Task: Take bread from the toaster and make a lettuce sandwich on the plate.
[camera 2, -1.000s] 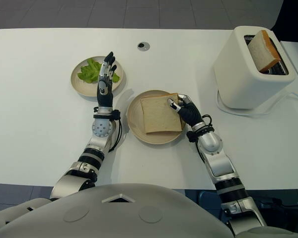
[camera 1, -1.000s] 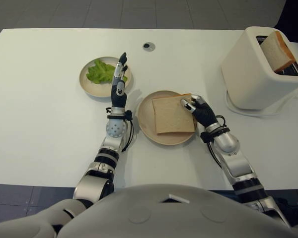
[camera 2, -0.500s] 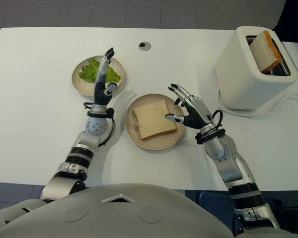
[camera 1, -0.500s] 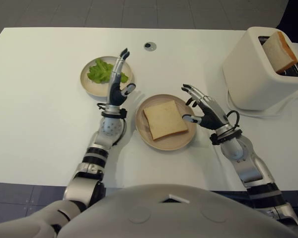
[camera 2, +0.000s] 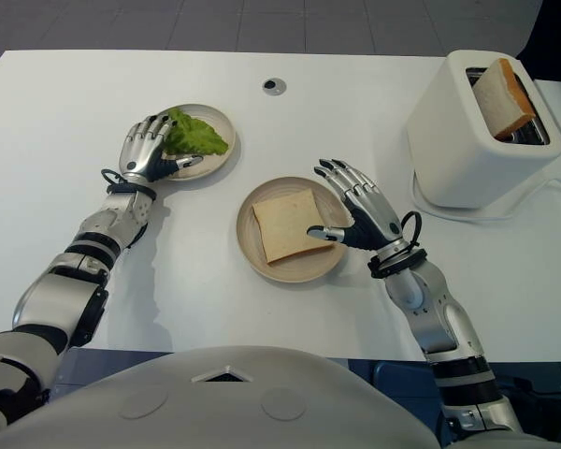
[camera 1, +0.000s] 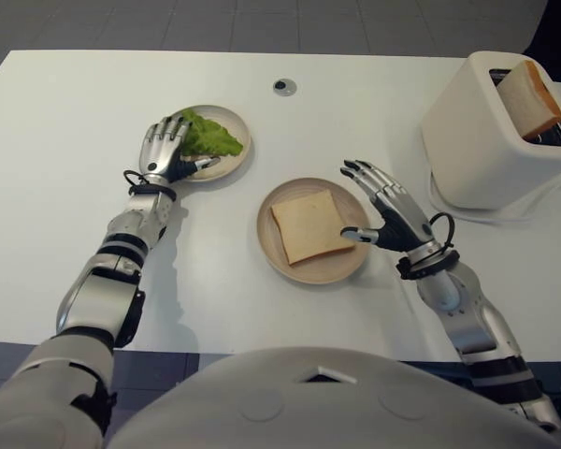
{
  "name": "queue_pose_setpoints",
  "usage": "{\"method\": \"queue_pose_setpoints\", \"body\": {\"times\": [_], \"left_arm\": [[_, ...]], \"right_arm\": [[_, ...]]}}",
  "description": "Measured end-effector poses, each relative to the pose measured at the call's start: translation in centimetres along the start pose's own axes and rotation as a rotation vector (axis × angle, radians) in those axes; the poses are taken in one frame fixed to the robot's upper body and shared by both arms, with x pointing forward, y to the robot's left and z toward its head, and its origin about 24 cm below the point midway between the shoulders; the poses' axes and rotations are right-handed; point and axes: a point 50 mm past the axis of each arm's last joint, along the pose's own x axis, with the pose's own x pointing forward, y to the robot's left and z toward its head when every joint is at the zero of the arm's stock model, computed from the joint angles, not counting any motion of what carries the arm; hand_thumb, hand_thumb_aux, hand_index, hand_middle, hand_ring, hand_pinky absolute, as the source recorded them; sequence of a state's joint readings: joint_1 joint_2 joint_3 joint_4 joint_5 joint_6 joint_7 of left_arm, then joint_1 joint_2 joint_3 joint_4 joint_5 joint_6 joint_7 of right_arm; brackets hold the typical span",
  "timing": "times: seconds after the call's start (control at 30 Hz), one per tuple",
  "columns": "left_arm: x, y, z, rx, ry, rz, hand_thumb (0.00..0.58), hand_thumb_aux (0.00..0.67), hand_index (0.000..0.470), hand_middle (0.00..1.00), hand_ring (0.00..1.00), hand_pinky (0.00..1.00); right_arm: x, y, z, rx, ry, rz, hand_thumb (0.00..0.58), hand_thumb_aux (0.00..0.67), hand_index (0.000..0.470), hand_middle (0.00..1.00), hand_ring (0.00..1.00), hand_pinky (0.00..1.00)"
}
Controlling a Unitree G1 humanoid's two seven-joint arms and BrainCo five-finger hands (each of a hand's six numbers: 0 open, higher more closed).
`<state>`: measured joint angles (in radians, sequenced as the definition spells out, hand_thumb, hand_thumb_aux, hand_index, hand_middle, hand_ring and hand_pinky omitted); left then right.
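One toasted bread slice [camera 1: 309, 226] lies flat on the beige plate [camera 1: 294, 268] in the middle of the table. To the right of that plate my right hand [camera 1: 389, 211] hovers open, fingers spread, touching nothing. A second slice [camera 1: 531, 98] sticks up out of the white toaster [camera 1: 477, 140] at the far right. Green lettuce [camera 1: 212, 140] sits on a small beige plate [camera 1: 241, 131] further back on the left. My left hand [camera 1: 165, 148] is moving just above that plate's left rim, palm down, fingers stretched over the lettuce's edge and not closed on it.
The toaster's white cable [camera 1: 505, 211] curls on the table in front of it. A small round hole [camera 1: 283, 87] sits in the tabletop near the far edge. The table's front edge runs close under both forearms.
My right hand let go of the bread slice, opened and drew back to the right of the plate. My left hand swung from upright between the plates down over the lettuce plate's left side.
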<state>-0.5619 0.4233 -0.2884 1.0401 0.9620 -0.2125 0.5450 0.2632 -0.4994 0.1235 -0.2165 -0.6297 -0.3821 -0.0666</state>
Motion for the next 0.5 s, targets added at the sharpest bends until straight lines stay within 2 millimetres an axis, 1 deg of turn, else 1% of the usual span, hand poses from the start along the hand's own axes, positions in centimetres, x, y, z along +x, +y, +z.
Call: {"method": "queue_pose_setpoints", "body": {"times": [0.03, 0.07, 0.1, 0.23, 0.4, 0.47, 0.5], "left_arm": [[0.3, 0.1, 0.1, 0.015, -0.010, -0.011, 0.371, 0.268, 0.188, 0.00, 0.00, 0.00], [0.8, 0.3, 0.3, 0.028, -0.031, -0.018, 0.573, 0.599, 0.420, 0.00, 0.00, 0.00], [0.9, 0.4, 0.4, 0.035, -0.038, -0.020, 0.580, 0.670, 0.470, 0.00, 0.00, 0.00], [1.6, 0.8, 1.1, 0.062, -0.091, -0.031, 0.580, 0.670, 0.470, 0.00, 0.00, 0.00], [1.4, 1.0, 0.8, 0.051, -0.117, -0.007, 0.580, 0.670, 0.470, 0.00, 0.00, 0.00], [1.1, 1.4, 1.1, 0.003, -0.148, 0.048, 0.580, 0.670, 0.470, 0.00, 0.00, 0.00], [0.9, 1.9, 1.6, -0.054, -0.181, 0.098, 0.580, 0.670, 0.470, 0.00, 0.00, 0.00]], "right_arm": [[0.0, 0.2, 0.0, 0.004, -0.002, 0.004, 0.000, 0.000, 0.000, 0.00, 0.00, 0.00], [-0.1, 0.3, -0.1, 0.007, 0.004, 0.007, 0.000, 0.000, 0.000, 0.00, 0.00, 0.00], [-0.1, 0.4, -0.2, 0.009, 0.006, 0.008, 0.000, 0.000, 0.000, 0.00, 0.00, 0.00], [0.0, 0.8, 0.0, 0.023, -0.004, 0.016, 0.000, 0.000, 0.000, 0.00, 0.00, 0.00], [0.1, 0.9, 0.0, 0.029, -0.002, 0.003, 0.000, 0.000, 0.000, 0.00, 0.00, 0.00], [0.2, 0.9, 0.1, 0.032, -0.003, -0.019, 0.000, 0.000, 0.000, 0.00, 0.00, 0.00], [0.3, 0.8, 0.1, 0.034, -0.006, -0.033, 0.000, 0.000, 0.000, 0.00, 0.00, 0.00]]}}
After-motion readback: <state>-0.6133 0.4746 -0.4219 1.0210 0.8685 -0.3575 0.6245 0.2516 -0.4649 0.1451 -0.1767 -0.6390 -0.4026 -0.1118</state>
